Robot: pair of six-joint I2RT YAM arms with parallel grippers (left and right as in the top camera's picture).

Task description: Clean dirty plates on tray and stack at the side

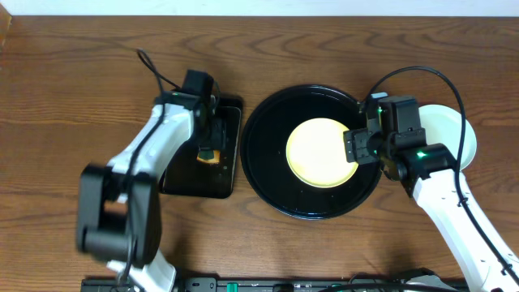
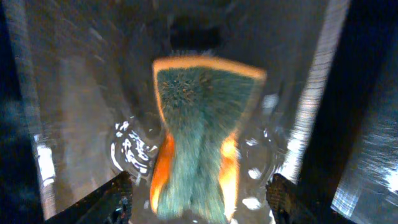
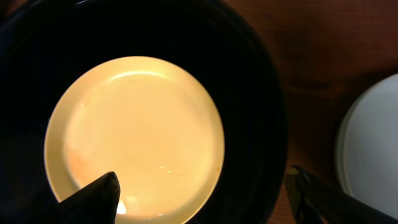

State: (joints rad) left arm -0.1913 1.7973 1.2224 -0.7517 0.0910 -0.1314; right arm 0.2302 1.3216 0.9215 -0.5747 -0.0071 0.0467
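The yellow plate [image 1: 316,152] lies flat, face up, at the centre of the round black tray [image 1: 261,158]. It is round and has no long axis. Faint orange marks show near its rim. The right gripper [image 1: 355,148] hangs over the plate's right edge, fingers [image 3: 99,196] spread and holding nothing. A white plate [image 1: 454,130] rests on the table [image 1: 81,81] right of the tray, partly hidden by the arm. At left, the left gripper [image 1: 209,139] is over the wet rectangular tray [image 1: 190,182]. Its fingers [image 2: 118,194] are spread wider than the sponge [image 2: 199,124] between them, whose long axis runs away from the gripper.
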